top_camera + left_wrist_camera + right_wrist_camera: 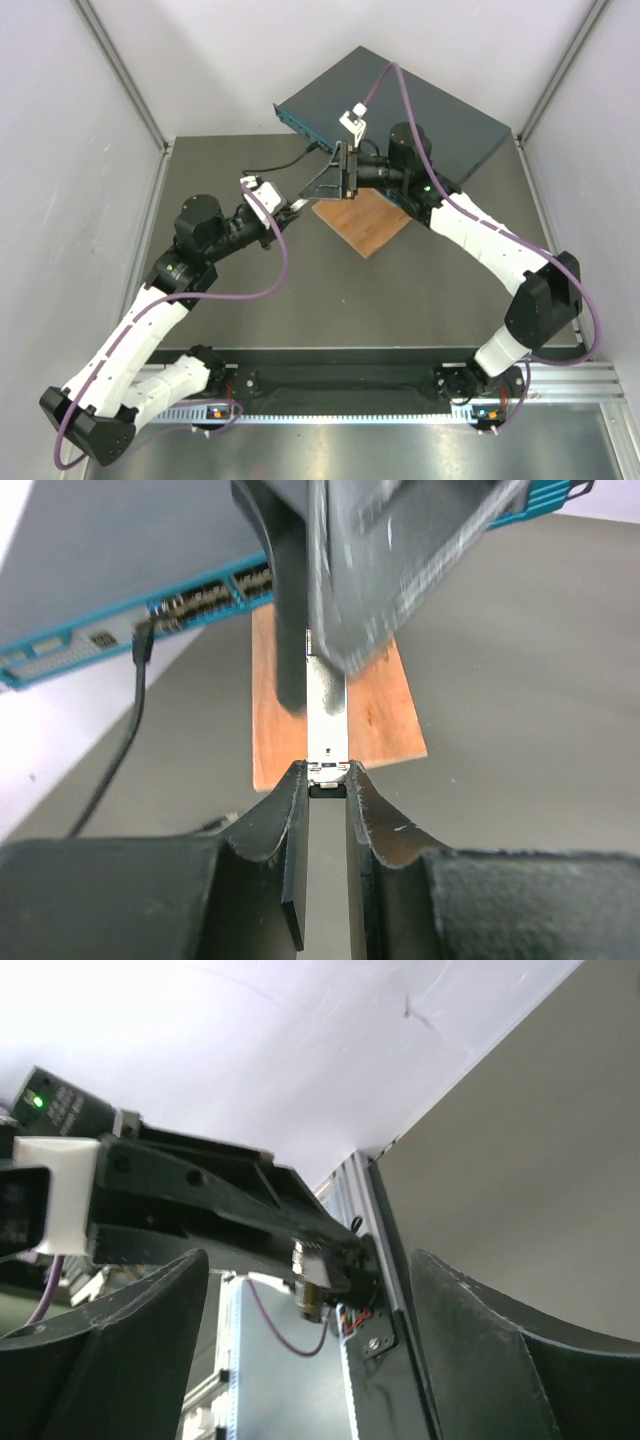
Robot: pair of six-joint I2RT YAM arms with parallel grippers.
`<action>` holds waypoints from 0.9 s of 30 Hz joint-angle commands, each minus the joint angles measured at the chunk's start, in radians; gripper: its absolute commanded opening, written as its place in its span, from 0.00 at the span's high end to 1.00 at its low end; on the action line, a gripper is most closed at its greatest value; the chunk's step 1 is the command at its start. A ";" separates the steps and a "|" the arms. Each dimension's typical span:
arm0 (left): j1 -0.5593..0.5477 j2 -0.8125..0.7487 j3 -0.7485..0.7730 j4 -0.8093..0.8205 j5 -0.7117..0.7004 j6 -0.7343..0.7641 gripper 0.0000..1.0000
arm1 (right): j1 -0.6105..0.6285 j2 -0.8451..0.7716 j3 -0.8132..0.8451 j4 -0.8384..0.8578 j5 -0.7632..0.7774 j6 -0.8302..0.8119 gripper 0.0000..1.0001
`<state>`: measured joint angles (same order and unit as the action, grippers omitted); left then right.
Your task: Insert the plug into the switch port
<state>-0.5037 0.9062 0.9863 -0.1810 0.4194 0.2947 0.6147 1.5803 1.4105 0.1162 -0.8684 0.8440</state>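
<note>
Left pincer (328,774) is clamped on the plug (326,715). Its two black fingertips pinch the rear end, so the slim body juts forward, free to enter a socket. Right pincer (308,1258) stands wide open around the plug's far end and grips nothing, so I judge that the left arm alone carries the piece. The plug hangs in the air above the board (385,715), near the switch (430,115) but apart from it, and is not yet in any switch port (250,582). Its nose points toward the switch's front, at a stretch that the right pincer hides.

The plug is a flat-sided bar of pale brushed metal with a small latch at the held end. The left fingers are matt black and rough-surfaced, flaring into thick curved bases. The board is reddish-brown wood with visible grain, lying flat on the matt dark grey table (300,300). The switch is a wide, low, blue-grey box, and its sockets show as small dark rectangles in a teal strip. A thin black cable (135,700) runs up from the near left to that strip. Whether its tip is seated there, or whether it joins the held plug, I cannot tell.
</note>
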 commanded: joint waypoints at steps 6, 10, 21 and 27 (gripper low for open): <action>0.013 0.040 0.058 -0.113 -0.054 -0.173 1.00 | -0.114 -0.051 0.192 -0.113 0.029 -0.180 0.15; 0.024 0.161 0.147 -0.184 -0.080 -0.215 1.00 | -0.173 -0.092 0.205 -0.153 0.023 -0.217 0.13; 0.028 0.367 0.331 -0.218 -0.146 -0.173 1.00 | -0.565 -0.357 0.082 -0.269 -0.024 -0.233 0.02; 0.037 0.442 0.396 -0.212 -0.140 -0.199 1.00 | -0.843 -0.473 -0.013 -0.471 -0.052 -0.230 0.00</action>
<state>-0.4770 1.3361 1.3190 -0.4145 0.2852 0.1223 -0.0994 1.1492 1.4487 -0.2134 -0.8864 0.6220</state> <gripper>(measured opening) 0.200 0.995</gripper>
